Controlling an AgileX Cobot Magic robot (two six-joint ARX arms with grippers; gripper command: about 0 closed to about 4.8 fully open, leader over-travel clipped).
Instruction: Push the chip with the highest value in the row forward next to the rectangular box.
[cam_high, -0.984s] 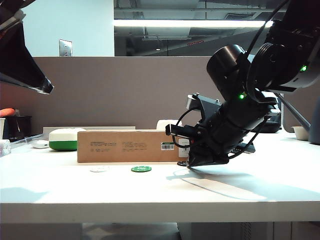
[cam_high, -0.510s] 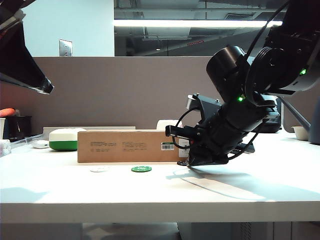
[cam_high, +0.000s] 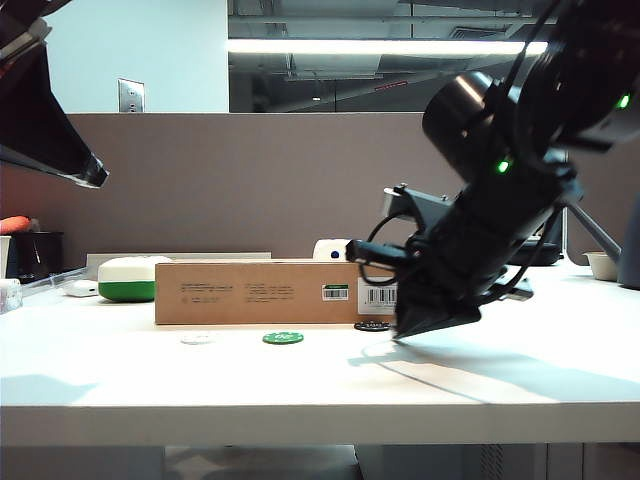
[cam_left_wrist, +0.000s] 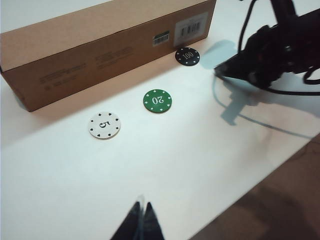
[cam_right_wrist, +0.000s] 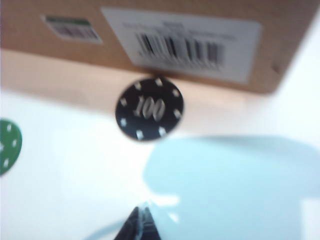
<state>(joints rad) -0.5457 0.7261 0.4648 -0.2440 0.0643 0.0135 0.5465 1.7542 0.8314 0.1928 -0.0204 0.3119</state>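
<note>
Chip: the black 100 chip (cam_left_wrist: 187, 56) lies flat just beside the rectangular box (cam_left_wrist: 100, 40), below its barcode label (cam_right_wrist: 181, 49), far of the row.
Row: green 20 chip (cam_left_wrist: 157, 101) and white 5 chip (cam_left_wrist: 104, 125) sit nearer, left.
Right gripper: (cam_left_wrist: 222, 70) right of the chip, apart from it, fingers pinched together, holding nothing.
Left gripper: (cam_left_wrist: 141, 225) raised near the front, closed, empty.
Risk: a low sweep leftward could clip the chip back out or nudge the box.
Change: a second ago the right gripper covered the chip; it has since drawn back rightward, exposing it.
</note>
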